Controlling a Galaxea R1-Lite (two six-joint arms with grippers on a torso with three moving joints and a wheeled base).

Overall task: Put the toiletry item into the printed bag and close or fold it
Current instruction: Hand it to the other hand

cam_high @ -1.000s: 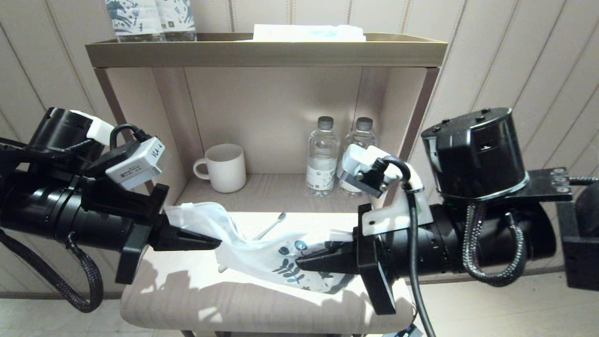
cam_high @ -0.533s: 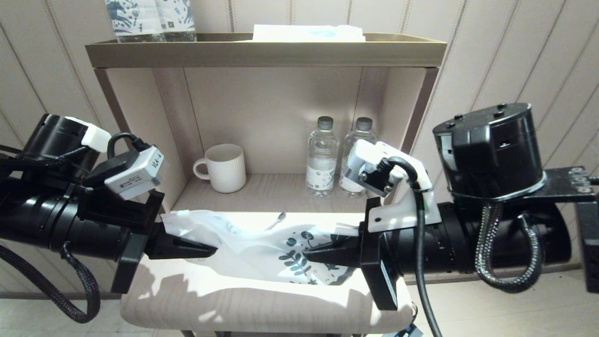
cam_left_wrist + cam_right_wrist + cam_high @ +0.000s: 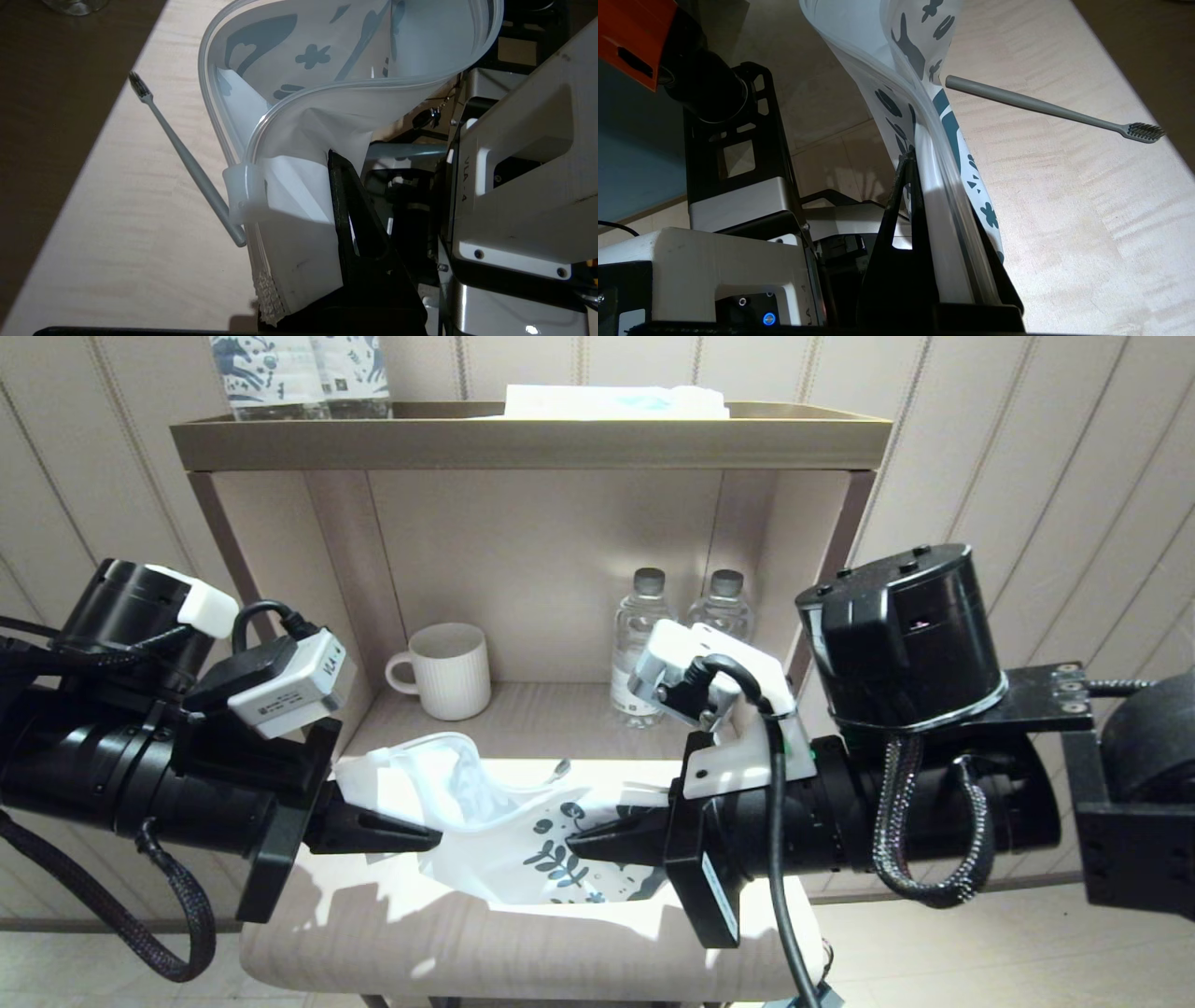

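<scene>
The printed bag (image 3: 504,835), white with dark leaf prints, hangs between my two grippers above the pale table (image 3: 373,933). My left gripper (image 3: 431,840) is shut on its plain end beside the zip slider (image 3: 243,191). My right gripper (image 3: 574,845) is shut on the printed end along the zip strip (image 3: 945,196). The bag sags and its mouth (image 3: 327,60) bulges open. The slim grey toothbrush (image 3: 182,149) lies flat on the table outside the bag, behind it, with its bristle head (image 3: 1143,132) pointing towards the shelf; only its head (image 3: 560,767) shows in the head view.
Behind the table is an open shelf with a white ribbed mug (image 3: 450,670) and two water bottles (image 3: 644,649). On the shelf's top tray (image 3: 523,439) stand navy-printed packs (image 3: 299,373) and a folded white item (image 3: 616,401).
My right gripper has moved left towards the left one. The bag has gone from stretched to slack and its mouth has bulged open. The toothbrush has stayed on the table.
</scene>
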